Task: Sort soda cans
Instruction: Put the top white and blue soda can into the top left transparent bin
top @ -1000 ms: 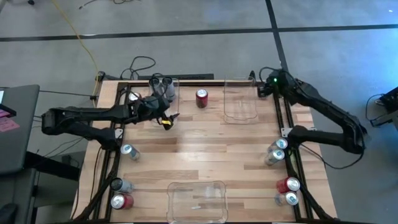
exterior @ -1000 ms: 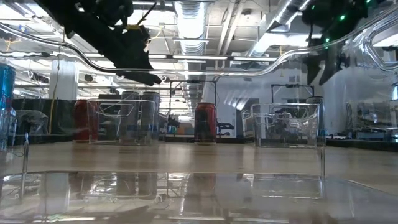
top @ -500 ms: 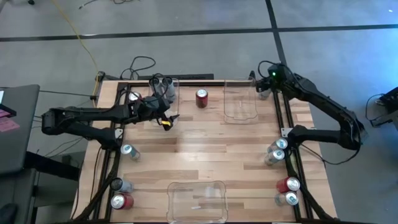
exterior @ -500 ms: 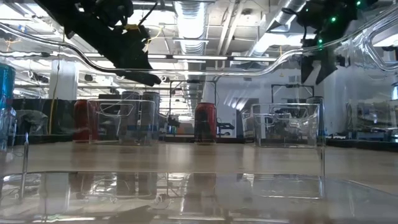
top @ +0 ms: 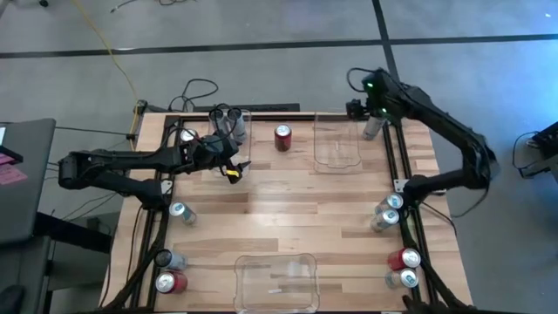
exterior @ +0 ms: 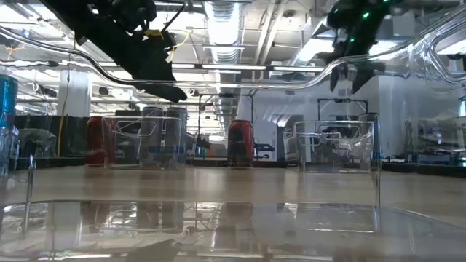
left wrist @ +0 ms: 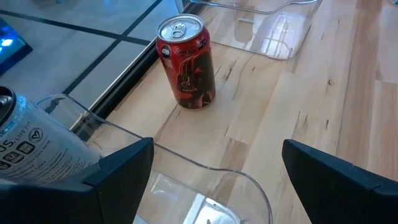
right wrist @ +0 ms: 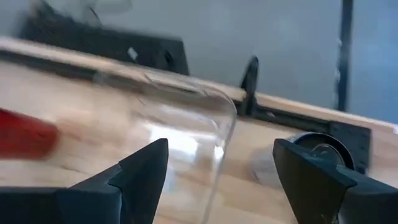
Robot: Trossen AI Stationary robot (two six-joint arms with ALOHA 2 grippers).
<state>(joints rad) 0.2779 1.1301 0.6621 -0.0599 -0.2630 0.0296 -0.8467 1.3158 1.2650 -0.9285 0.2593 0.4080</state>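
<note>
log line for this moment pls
left gripper: open, over far-left bin | right gripper: open, empty, by far-right bin | red can: between bins

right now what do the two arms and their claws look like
Both arms are dark, nearly black, built from slim jointed segments. The left arm has a small yellow marking near its claw. The right arm shows a green light near its claw. In the wrist views each claw has two broad, flat, dark fingers with angular tips. Black cables loop behind the table.

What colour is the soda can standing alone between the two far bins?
Red, with a silver top. The can shows best in the left wrist view.
</note>
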